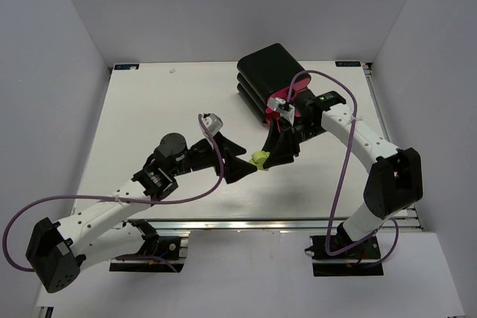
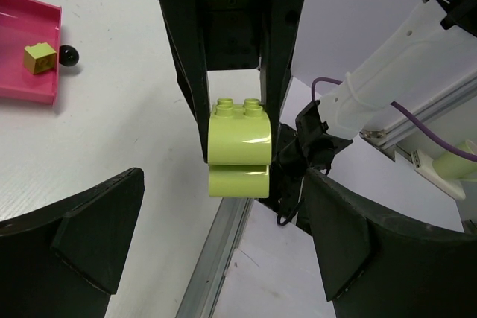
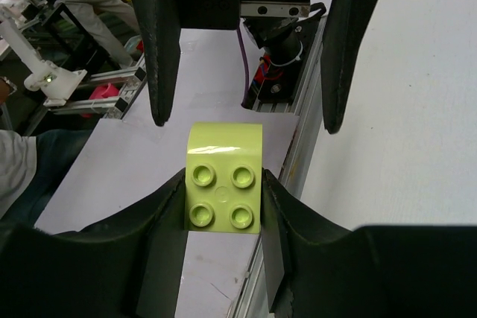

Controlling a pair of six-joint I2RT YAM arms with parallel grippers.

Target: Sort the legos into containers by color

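My right gripper (image 3: 223,188) is shut on a yellow-green lego (image 3: 223,184) with four studs and a rounded side. It holds the lego above the table's front middle (image 1: 259,158). My left gripper (image 2: 223,199) faces it, wide open, its fingers (image 2: 97,229) well apart from the lego (image 2: 238,150) on both sides. The containers are a black cabinet (image 1: 272,68) at the back right. One pink drawer (image 2: 22,83) with a dark knob (image 2: 68,55) stands open and holds another yellow-green lego (image 2: 39,57).
The table's metal front rail (image 2: 223,243) runs just below the two grippers. A purple cable (image 1: 339,176) loops off the right arm and another trails behind the left arm. White walls enclose the table on three sides.
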